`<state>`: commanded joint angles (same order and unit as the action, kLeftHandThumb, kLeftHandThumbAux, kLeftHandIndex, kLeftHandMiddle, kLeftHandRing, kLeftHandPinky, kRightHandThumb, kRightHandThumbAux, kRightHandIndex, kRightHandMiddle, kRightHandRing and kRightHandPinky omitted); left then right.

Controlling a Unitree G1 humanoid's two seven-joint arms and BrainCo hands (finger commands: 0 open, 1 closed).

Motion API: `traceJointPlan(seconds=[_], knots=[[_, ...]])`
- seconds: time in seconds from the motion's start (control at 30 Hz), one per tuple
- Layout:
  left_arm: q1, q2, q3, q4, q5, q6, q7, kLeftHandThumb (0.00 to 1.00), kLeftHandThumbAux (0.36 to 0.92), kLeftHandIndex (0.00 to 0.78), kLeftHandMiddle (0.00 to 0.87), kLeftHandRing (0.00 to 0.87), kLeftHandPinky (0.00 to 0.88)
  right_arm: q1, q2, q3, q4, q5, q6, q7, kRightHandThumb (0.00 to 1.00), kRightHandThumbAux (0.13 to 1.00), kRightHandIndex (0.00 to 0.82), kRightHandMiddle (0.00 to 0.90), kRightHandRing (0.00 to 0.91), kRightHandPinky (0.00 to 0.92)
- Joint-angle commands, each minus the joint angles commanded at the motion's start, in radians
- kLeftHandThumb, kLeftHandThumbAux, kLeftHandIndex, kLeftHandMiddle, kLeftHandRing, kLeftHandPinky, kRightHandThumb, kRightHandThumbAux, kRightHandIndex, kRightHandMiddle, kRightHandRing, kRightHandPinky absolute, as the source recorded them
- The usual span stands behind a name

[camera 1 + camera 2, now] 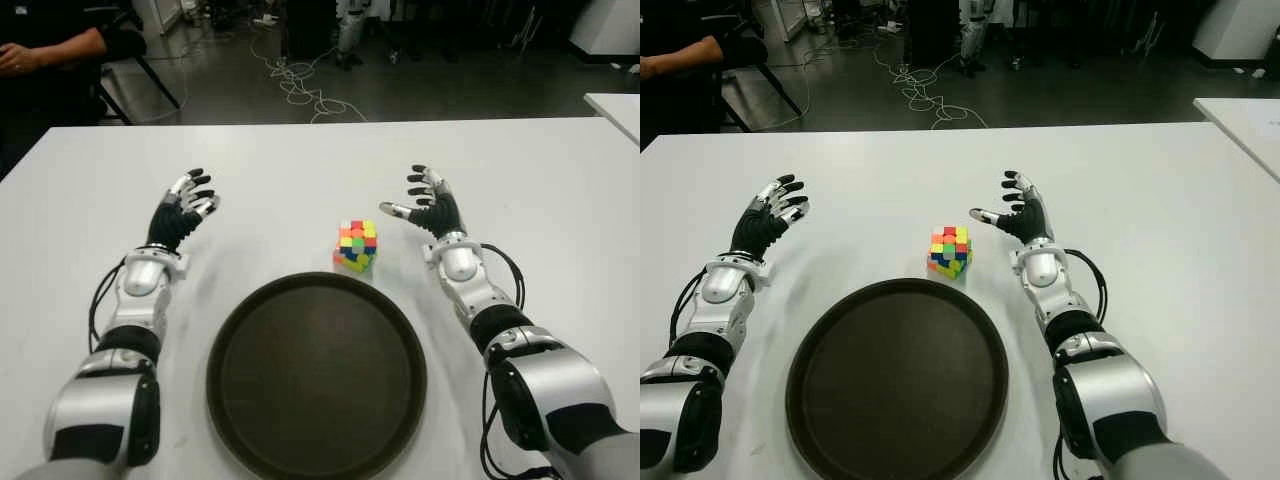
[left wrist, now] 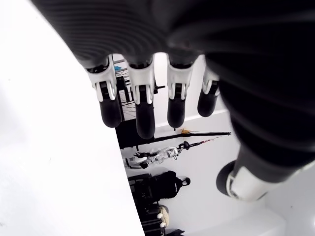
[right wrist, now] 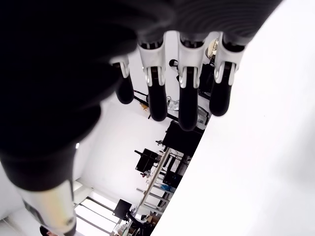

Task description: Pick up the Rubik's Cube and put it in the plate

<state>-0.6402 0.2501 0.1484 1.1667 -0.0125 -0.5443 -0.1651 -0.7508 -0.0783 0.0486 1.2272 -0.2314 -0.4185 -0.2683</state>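
Note:
A scrambled Rubik's Cube (image 1: 356, 245) stands on the white table (image 1: 300, 170), just beyond the far rim of a round dark brown plate (image 1: 316, 377) that holds nothing. My right hand (image 1: 427, 203) hovers a short way to the cube's right, fingers spread and thumb pointing toward it, apart from it. Well left of the cube, my left hand (image 1: 188, 205) is open too. In each wrist view the fingers (image 3: 188, 103) of that hand (image 2: 142, 105) hang straight with nothing between them.
A second white table's corner (image 1: 615, 105) shows at the far right. Beyond the table's far edge lie cables (image 1: 300, 85) on a dark floor, and a seated person's arm (image 1: 45, 50) shows at the far left.

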Motion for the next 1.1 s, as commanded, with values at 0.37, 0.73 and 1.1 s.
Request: traceJointPlan(seconds=[0.37, 0.73, 1.1], knots=[[-0.001, 0.002, -0.001, 0.004, 0.001, 0.009, -0.004, 0.184, 0.691, 0.083, 0.161, 0.157, 0.159, 0.002, 0.004, -0.014, 0.003, 0.015, -0.010, 0.018, 0.028, 0.735, 0.191, 0.244, 0.262, 0.248], [-0.007, 0.003, 0.001, 0.001, -0.003, 0.012, -0.011, 0.192, 0.686, 0.078, 0.151, 0.152, 0.159, -0.004, -0.002, -0.010, 0.003, 0.006, -0.011, 0.018, 0.012, 0.740, 0.188, 0.234, 0.247, 0.245], [-0.007, 0.001, 0.003, -0.002, -0.005, 0.011, -0.006, 0.189, 0.684, 0.086, 0.163, 0.162, 0.169, -0.003, -0.002, -0.011, 0.004, 0.006, -0.016, 0.016, 0.010, 0.741, 0.190, 0.243, 0.263, 0.261]])
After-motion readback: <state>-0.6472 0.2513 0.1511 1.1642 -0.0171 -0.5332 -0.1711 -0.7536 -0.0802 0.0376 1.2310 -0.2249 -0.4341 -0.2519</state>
